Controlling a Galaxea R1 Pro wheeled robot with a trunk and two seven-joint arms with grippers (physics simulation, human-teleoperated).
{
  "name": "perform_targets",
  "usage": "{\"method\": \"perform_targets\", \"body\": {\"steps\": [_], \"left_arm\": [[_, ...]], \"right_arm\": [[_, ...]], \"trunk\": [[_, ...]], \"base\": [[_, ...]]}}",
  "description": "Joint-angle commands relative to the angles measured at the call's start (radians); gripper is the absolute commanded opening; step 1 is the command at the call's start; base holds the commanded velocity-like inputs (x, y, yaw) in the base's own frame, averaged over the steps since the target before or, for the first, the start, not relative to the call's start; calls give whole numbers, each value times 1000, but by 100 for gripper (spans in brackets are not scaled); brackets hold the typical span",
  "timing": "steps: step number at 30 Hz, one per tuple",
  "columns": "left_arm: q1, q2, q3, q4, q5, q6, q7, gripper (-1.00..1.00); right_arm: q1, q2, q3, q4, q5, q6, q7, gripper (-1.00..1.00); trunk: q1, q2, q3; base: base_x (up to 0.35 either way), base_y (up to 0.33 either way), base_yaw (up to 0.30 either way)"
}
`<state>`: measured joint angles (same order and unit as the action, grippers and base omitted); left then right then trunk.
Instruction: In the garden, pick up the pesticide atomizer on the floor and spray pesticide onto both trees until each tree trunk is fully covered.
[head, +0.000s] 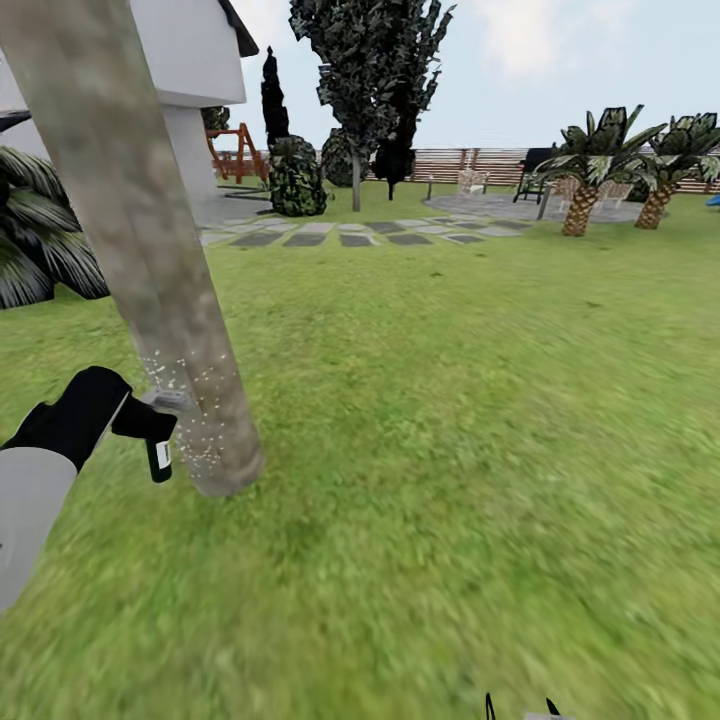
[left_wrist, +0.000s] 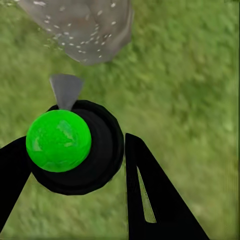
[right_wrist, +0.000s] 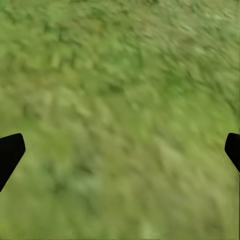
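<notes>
The pesticide atomizer (head: 158, 445), a small black bottle with a grey head, sits in my left gripper (head: 140, 420), which is shut on it. Its nozzle points at the base of the leaning tree trunk (head: 150, 250) a short gap away. Whitish pesticide specks (head: 200, 420) dot the trunk's lower part. The left wrist view has the atomizer (left_wrist: 95, 150) between my black fingers (left_wrist: 150, 190), a bright green ball on top of it, and the speckled trunk (left_wrist: 85, 25) ahead. A second tree (head: 375, 70) stands far back on the lawn. My right gripper (right_wrist: 120, 150) hangs open over grass.
Open lawn (head: 450, 400) spreads to the right and ahead. Grey stepping stones (head: 340, 235) cross the far grass. A dark spiky plant (head: 40, 240) and the white house (head: 190, 90) are at left. Round bush (head: 297, 180), small palms (head: 580, 195) and wooden fence (head: 470, 160) line the back.
</notes>
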<state>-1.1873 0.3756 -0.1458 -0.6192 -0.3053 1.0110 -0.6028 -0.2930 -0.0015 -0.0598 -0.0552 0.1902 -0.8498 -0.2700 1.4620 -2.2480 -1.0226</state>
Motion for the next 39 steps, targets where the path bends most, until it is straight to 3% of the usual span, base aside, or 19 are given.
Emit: {"method": "perform_targets", "body": {"steps": [1, 13, 39], "left_arm": [[0, 0, 0, 1, 0, 0, 0, -100], [0, -1, -1, 7, 0, -1, 1, -100], [0, 0, -1, 1, 0, 0, 1, -100]], "right_arm": [[0, 0, 0, 0, 0, 0, 0, 100], [0, 0, 0, 0, 0, 0, 0, 100], [0, 0, 0, 0, 0, 0, 0, 100]], "trunk": [[0, 0, 0], [0, 0, 0], [0, 0, 0]], "base": [[219, -208, 24], [169, -231, 11], [114, -249, 144]]}}
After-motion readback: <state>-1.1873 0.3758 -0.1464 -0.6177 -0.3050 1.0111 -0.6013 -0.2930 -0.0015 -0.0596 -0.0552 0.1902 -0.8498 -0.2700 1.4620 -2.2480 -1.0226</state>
